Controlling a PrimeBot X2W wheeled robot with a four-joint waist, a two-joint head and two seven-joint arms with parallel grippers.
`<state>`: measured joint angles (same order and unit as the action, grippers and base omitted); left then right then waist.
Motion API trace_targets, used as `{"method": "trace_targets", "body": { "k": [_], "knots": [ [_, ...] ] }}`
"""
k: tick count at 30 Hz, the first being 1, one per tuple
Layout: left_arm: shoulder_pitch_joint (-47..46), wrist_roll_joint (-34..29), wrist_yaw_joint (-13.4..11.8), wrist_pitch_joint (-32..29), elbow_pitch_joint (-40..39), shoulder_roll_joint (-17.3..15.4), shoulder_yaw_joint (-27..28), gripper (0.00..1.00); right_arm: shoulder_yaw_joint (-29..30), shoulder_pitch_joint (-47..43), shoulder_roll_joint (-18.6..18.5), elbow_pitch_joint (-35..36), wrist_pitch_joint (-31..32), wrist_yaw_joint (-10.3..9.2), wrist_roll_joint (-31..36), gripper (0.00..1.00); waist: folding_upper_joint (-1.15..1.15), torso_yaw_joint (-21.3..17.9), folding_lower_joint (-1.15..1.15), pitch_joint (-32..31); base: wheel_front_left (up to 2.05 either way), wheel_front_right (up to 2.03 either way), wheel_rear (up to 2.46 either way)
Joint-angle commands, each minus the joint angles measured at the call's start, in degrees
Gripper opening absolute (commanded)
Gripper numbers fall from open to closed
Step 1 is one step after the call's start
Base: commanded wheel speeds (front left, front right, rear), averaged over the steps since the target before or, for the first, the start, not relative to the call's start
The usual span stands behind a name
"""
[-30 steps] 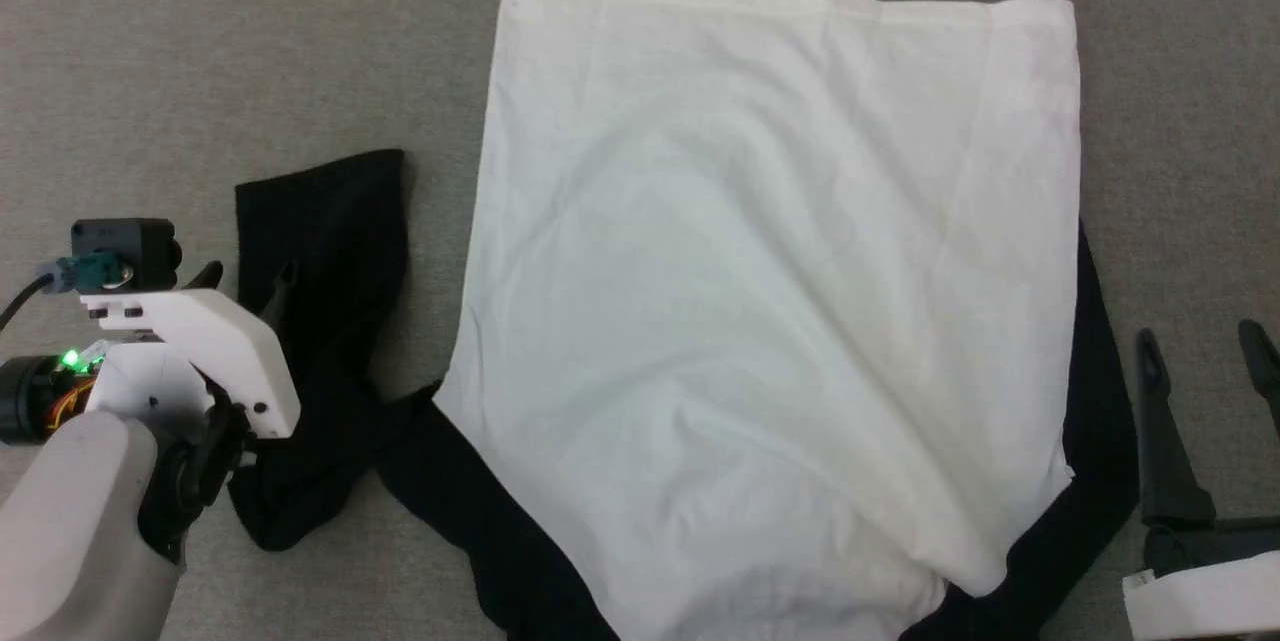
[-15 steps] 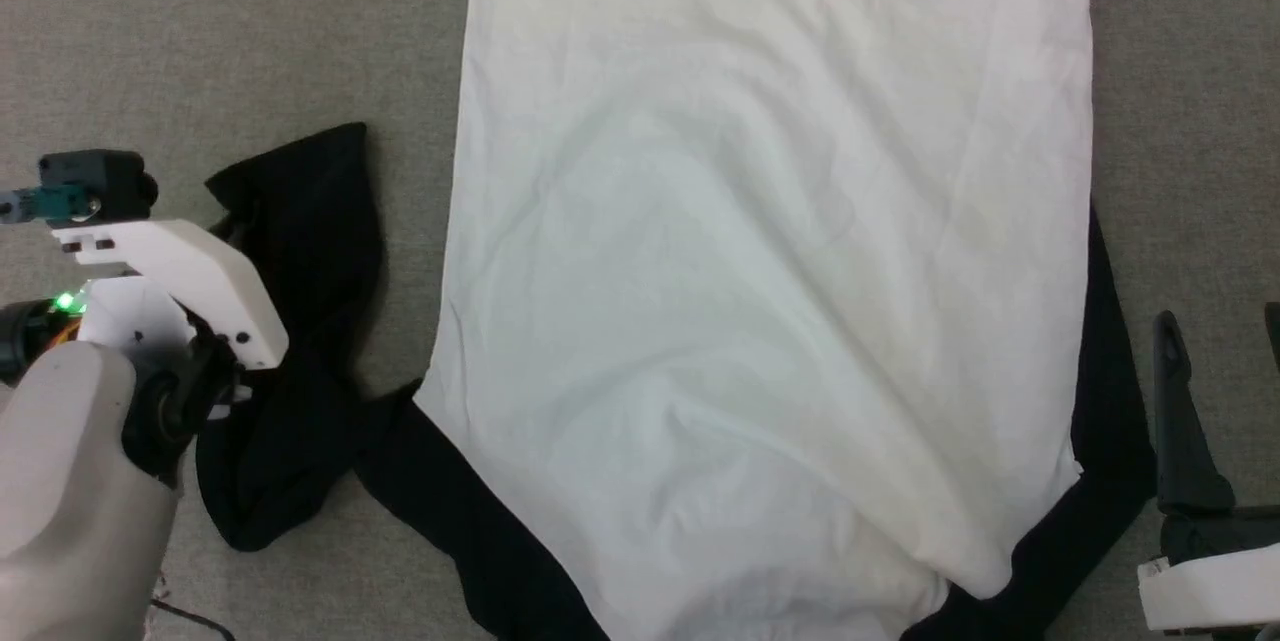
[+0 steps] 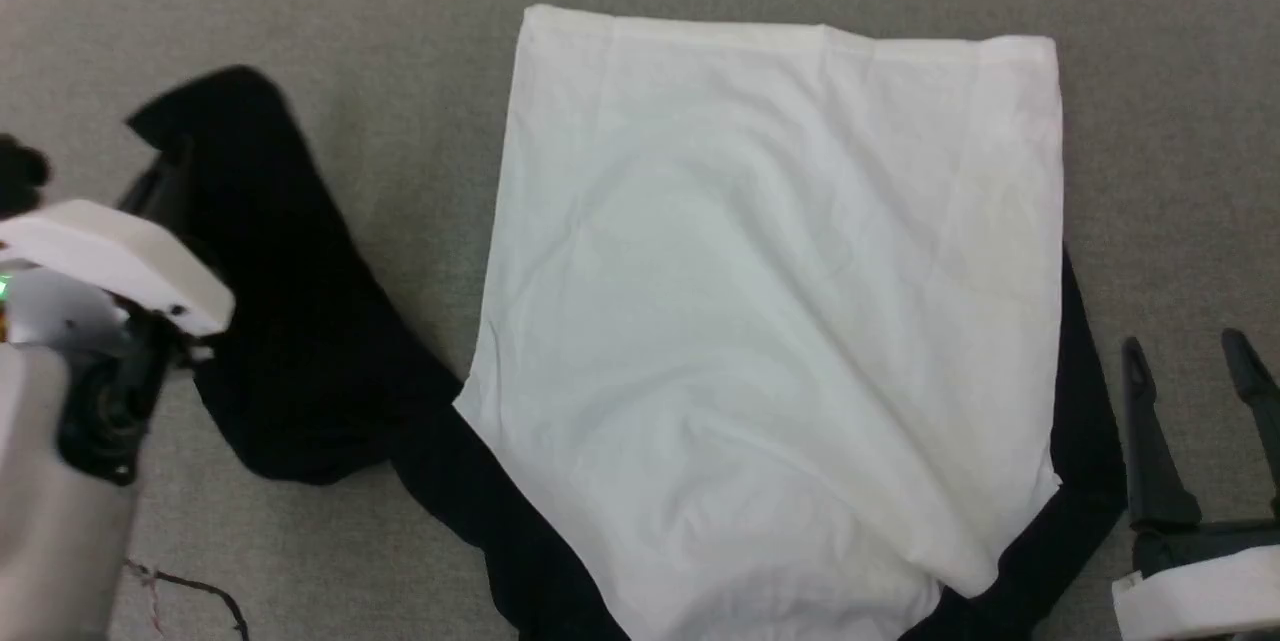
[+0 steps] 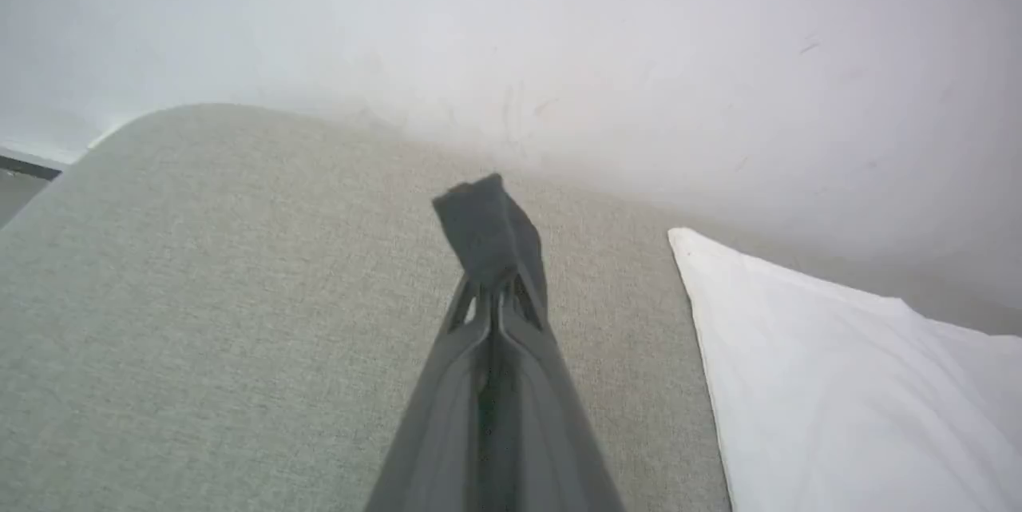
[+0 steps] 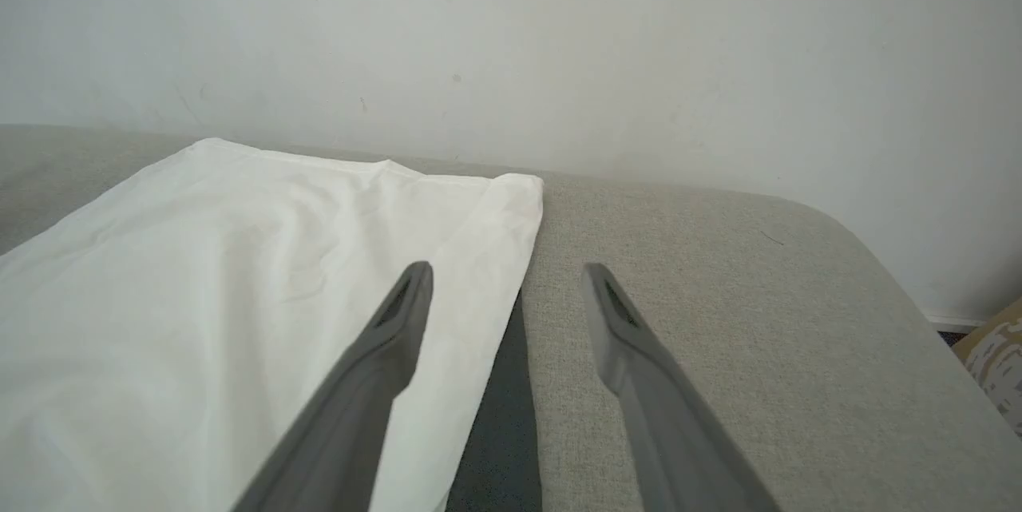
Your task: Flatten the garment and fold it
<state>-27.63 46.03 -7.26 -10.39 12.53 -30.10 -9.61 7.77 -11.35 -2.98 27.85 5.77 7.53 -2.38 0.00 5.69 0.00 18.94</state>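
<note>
A thin, soft cloth shirt with a white body and long black sleeves [image 3: 780, 301] lies on a light grey, fabric-covered surface [image 3: 300, 21] with rounded corners, pushed up against a plain white wall [image 5: 511, 33]. The white body is spread nearly flat across the middle of the surface. Its straight hem runs along the far edge beside the wall, and a few shallow creases cross it diagonally. The shoulders lie toward the near edge, where they run out of the head view. The shirt's left black sleeve [image 3: 290, 321] stretches away from the body toward the surface's left edge, narrower near the shoulder and wide and bunched farther out. The robot's left gripper [image 4: 497, 300] is clenched on that end. In the left wrist view its two dark fingers are pressed together with the black cuff poking out beyond the tips, lifted above the grey fabric. The right black sleeve [image 3: 1085, 441] lies as a narrow strip along the right side of the white body, partly tucked beneath it. The right gripper [image 3: 1188, 361] is near the right edge of the surface, just beside that strip. Its fingers are spread wide apart and hold nothing. A thin dark cord [image 3: 190, 586] lies near the front left corner.
</note>
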Motion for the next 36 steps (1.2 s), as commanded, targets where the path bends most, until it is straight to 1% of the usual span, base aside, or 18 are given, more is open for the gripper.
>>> {"method": "trace_targets", "body": {
  "k": [1, 5, 9, 11, 13, 15, 21, 23, 28, 33, 36],
  "knots": [
    [1.0, 0.3, -0.8, 0.6, -1.2, -1.0, 1.2, 0.00, 0.0, -0.7, 0.1, -0.5, -0.6, -0.04, -0.5, 1.00, 0.00, 1.0, 0.00, -4.1, 0.00, 0.00, 0.00],
    [3.9, 1.3, -3.5, 0.9, -5.4, -4.1, 5.8, 0.00, -0.3, -1.8, 0.1, -2.1, -1.4, -0.04, -1.8, 1.00, 0.00, 1.3, 0.00, -7.5, 0.00, 0.00, 0.00],
    [9.3, 2.5, -6.5, 0.4, -9.3, -7.4, 11.2, 0.00, -0.4, -3.1, 0.1, -3.4, -2.2, -0.04, -2.8, 1.00, 0.00, 1.3, 0.00, -10.3, 0.00, 0.00, 0.00],
    [12.4, 3.2, -7.9, 0.4, -11.1, -8.4, 13.9, 0.00, -0.2, -3.7, 0.1, -3.9, -2.6, -0.04, -3.2, 1.00, 0.00, 1.4, 0.00, -11.4, 0.00, 0.00, 0.00],
    [15.8, 3.5, -9.3, 0.3, -12.9, -9.1, 16.1, 0.00, 0.0, -4.5, 0.1, -4.4, -2.9, -0.04, -3.6, 1.00, 0.00, 1.5, 0.00, -12.4, 0.00, 0.00, 0.00],
    [19.3, 3.5, -10.2, 0.1, -14.8, -9.6, 17.5, 0.00, 0.3, -5.1, 0.1, -4.7, -3.1, -0.04, -4.0, 1.00, 0.00, 1.7, 0.00, -13.3, 0.00, 0.00, 0.00],
    [27.1, 4.0, -13.5, -0.1, -19.9, -8.3, 20.6, 0.00, 0.1, -5.9, 0.1, -5.4, -3.6, -0.04, -5.0, 1.00, 0.00, 1.7, 0.00, -15.3, 0.00, 0.00, 0.00],
    [28.8, 3.7, -14.6, -0.2, -21.5, -8.1, 21.2, 0.00, -0.1, -6.0, 0.1, -5.7, -3.8, -0.04, -5.1, 1.00, 0.00, 1.5, 0.00, -15.8, 0.00, 0.00, 0.00],
    [30.4, 2.0, -15.7, -0.3, -26.3, -8.5, 20.3, 0.00, 0.0, -6.5, 0.1, -5.9, -4.2, -0.04, -5.5, 1.00, 0.00, 0.8, 0.00, -16.7, 0.00, 0.00, 0.00],
    [28.8, -0.2, -16.4, -1.2, -32.7, -8.5, 16.1, 0.00, 1.4, -6.4, 0.1, -5.3, -4.5, -0.04, -5.7, 1.00, 0.00, -0.2, 0.00, -16.7, 0.00, 0.00, 0.00],
    [26.8, -2.0, -16.7, -1.8, -36.7, -7.9, 12.0, 0.00, 2.8, -5.9, 0.1, -4.4, -4.3, -0.04, -5.4, 1.00, 0.00, -0.8, 0.00, -16.5, 0.00, 0.00, 0.00]
  ]
}}
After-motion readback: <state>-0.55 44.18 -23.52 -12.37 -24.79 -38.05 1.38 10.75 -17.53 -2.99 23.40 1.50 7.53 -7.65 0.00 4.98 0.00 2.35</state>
